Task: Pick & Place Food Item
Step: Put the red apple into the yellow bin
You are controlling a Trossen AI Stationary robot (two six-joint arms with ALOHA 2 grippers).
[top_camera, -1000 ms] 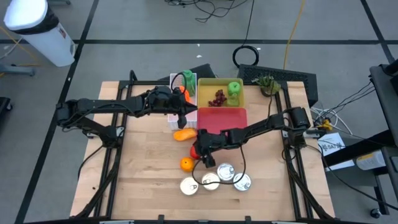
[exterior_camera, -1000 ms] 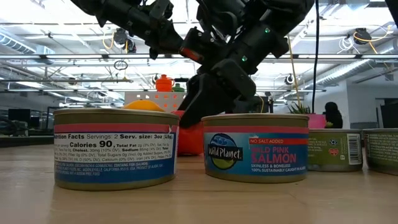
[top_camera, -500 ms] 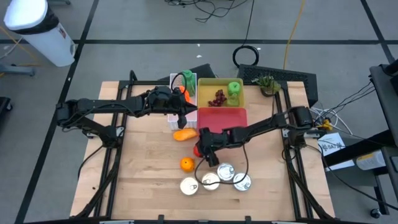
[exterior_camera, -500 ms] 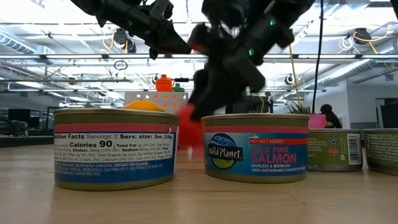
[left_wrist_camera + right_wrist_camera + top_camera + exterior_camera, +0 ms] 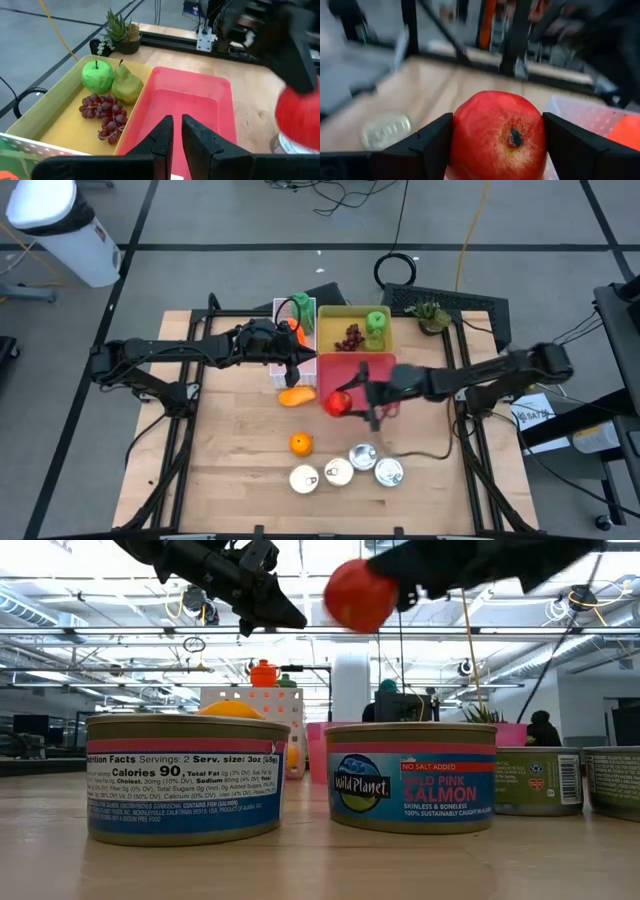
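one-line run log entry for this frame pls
right pincer: shut on red apple, lifted | left pincer: shut, above white crate | four cans on table

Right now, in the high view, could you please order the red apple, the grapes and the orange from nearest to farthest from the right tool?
1. Red apple: held in the right tool.
2. Orange: on the table, front-left.
3. Grapes: in the yellow tray behind.
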